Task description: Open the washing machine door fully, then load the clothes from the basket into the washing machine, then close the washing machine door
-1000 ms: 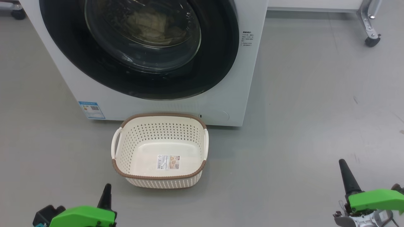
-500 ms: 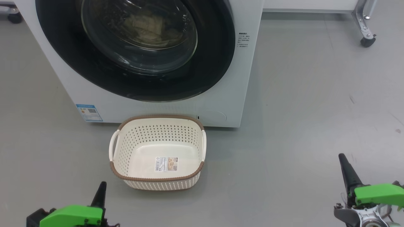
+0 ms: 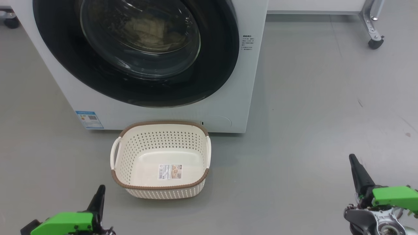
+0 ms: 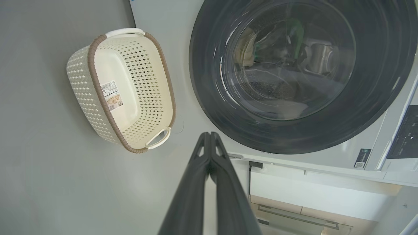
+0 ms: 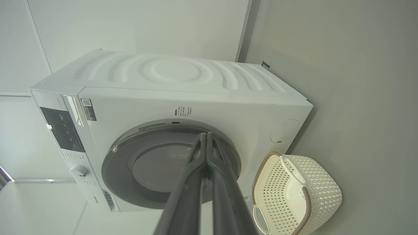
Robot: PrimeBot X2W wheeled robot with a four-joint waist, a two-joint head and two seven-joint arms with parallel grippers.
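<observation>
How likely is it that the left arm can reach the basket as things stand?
Probably yes. The left gripper, its fingers shut, points up beside the basket, apart from it, with bare floor between them and nothing in the way.

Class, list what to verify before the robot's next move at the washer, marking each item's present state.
1. Large round glossy black door flush against the big white washing machine: ok.
2. Door latch engaged: cannot tell.
3. Pale clothes inside, behind the door: ok.
4. Small cream perforated plastic basket emptied, sticker bare: ok.
5. Left hand shut, empty, apart from basket: ok.
6. Right hand shut, empty, over grey floor: ok.
</observation>
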